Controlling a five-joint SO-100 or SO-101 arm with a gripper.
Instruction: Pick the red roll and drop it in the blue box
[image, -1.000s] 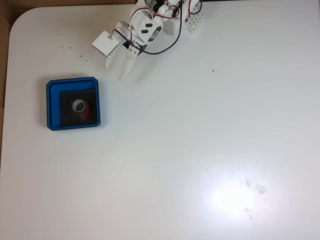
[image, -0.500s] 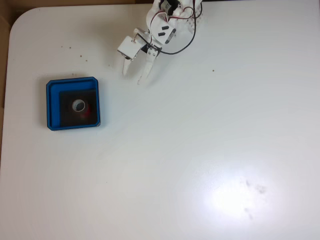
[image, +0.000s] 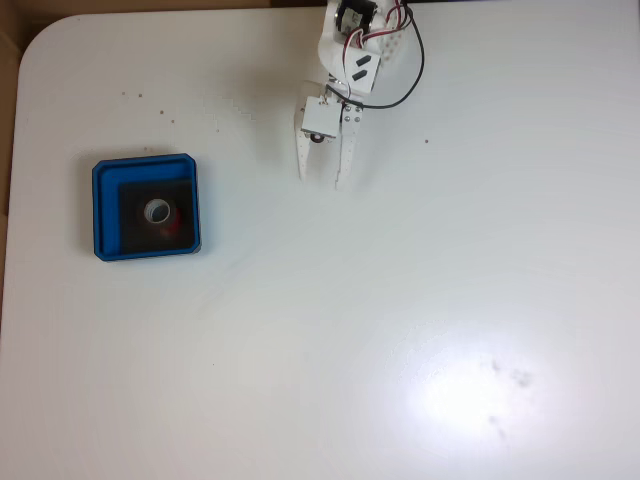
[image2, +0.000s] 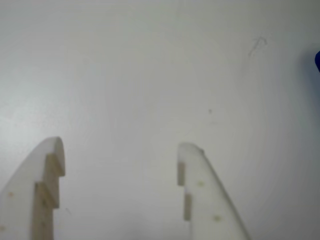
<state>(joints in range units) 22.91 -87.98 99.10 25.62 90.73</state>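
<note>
Red roll (image: 160, 213) inside blue box (image: 104, 208), claw (image: 321, 180) well apart, spread

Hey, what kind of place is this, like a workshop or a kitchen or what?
Probably a hobby robot bench: a plain white table with a small white arm, loose servo wires, its open tool, and a blue box holding the roll.

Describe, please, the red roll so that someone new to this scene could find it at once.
Start at the blue box near the left edge of the white table in the fixed view. The red roll lies on the box's black floor. It is the one small ring there, with a pale core, a round hole and a red side.
</note>
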